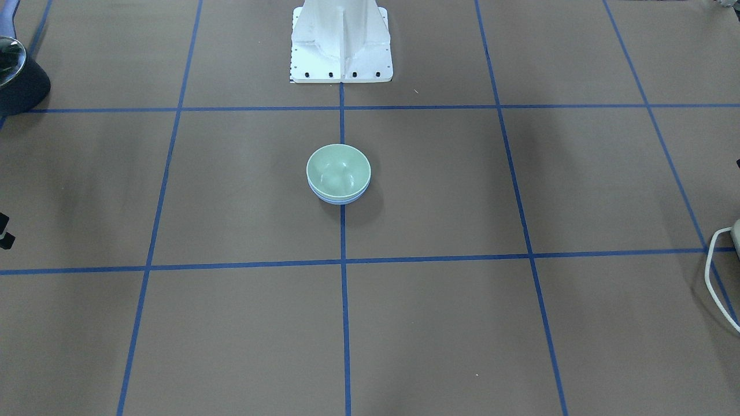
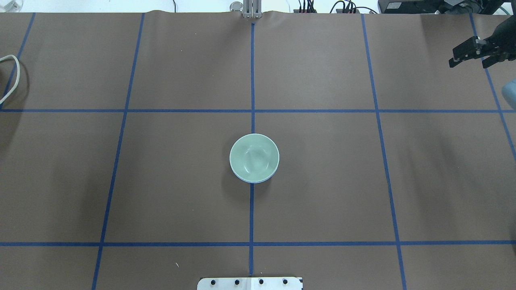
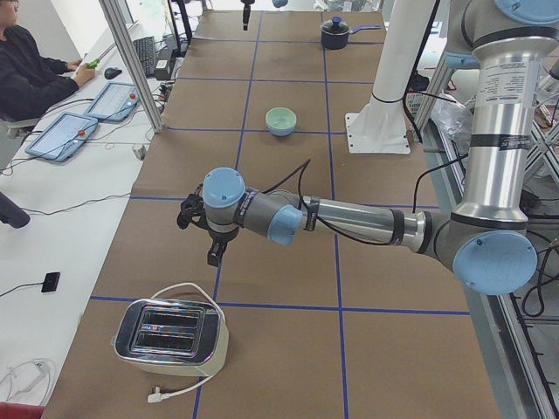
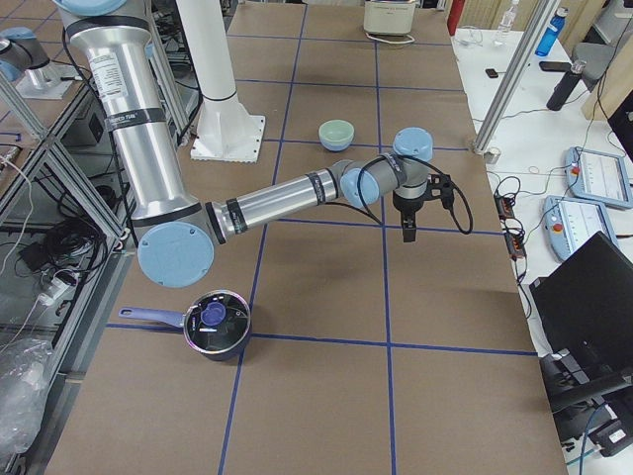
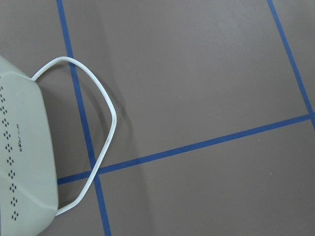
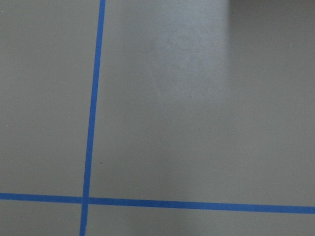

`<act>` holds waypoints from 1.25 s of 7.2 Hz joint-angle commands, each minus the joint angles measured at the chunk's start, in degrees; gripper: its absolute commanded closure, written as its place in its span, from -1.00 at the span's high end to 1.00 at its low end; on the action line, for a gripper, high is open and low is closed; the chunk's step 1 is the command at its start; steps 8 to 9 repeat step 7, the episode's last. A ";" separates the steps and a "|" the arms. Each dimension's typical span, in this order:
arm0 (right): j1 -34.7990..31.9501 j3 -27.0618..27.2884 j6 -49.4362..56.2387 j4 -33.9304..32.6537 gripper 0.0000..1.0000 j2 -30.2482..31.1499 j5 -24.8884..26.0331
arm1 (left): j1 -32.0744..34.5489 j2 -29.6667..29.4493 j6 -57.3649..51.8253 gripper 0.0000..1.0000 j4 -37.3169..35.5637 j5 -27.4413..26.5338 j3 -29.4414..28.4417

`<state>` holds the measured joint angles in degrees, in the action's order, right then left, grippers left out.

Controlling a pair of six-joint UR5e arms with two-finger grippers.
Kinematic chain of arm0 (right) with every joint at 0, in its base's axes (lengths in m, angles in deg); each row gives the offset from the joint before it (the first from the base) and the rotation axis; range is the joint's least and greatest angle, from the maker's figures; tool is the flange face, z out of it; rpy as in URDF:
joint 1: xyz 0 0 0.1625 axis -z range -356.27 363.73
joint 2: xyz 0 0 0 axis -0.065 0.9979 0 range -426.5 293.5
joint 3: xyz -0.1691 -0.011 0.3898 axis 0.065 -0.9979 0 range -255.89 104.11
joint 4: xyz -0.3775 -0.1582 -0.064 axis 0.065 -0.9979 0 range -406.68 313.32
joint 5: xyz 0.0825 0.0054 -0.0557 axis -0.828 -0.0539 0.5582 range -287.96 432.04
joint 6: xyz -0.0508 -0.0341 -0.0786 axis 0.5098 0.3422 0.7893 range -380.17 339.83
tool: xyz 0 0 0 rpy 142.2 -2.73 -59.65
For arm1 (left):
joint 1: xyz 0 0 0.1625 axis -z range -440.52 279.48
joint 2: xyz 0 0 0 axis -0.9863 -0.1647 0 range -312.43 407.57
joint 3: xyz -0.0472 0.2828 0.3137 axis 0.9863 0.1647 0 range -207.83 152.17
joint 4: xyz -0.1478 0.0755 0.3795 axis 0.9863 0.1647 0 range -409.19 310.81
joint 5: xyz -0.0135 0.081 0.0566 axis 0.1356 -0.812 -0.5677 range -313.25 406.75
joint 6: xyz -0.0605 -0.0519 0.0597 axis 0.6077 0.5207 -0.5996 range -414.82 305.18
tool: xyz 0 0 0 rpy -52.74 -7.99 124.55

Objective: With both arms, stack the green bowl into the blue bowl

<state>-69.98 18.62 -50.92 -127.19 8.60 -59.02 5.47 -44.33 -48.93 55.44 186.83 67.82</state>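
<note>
The green bowl (image 1: 338, 169) sits nested inside the blue bowl (image 1: 340, 201) at the table's middle, on the centre tape line. Only a thin blue rim shows under it, also in the overhead view (image 2: 252, 181), below the green bowl (image 2: 254, 157). My right gripper (image 2: 469, 62) hangs at the far right edge, well away from the bowls, fingers apart and empty. It also shows in the exterior right view (image 4: 408, 233). My left gripper (image 3: 214, 255) shows only in the exterior left view, pointing down near the toaster. It is open.
A toaster (image 3: 170, 336) with a white cable (image 2: 12, 76) stands at the table's left end. A dark pot (image 4: 218, 322) stands at the right end. The white pedestal (image 1: 341, 46) is behind the bowls. An operator sits beside the table (image 3: 26, 61).
</note>
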 commanded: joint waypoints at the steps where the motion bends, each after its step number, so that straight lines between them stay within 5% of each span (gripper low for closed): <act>1: -3.45 -0.02 4.44 -3.23 1.00 -0.04 -1.65 | 0.67 -0.21 0.00 0.95 -0.22 0.01 -0.03; 9: -5.75 -1.69 11.68 -5.45 1.00 1.01 -1.65 | 1.38 0.05 -0.09 0.95 -0.13 0.10 -0.12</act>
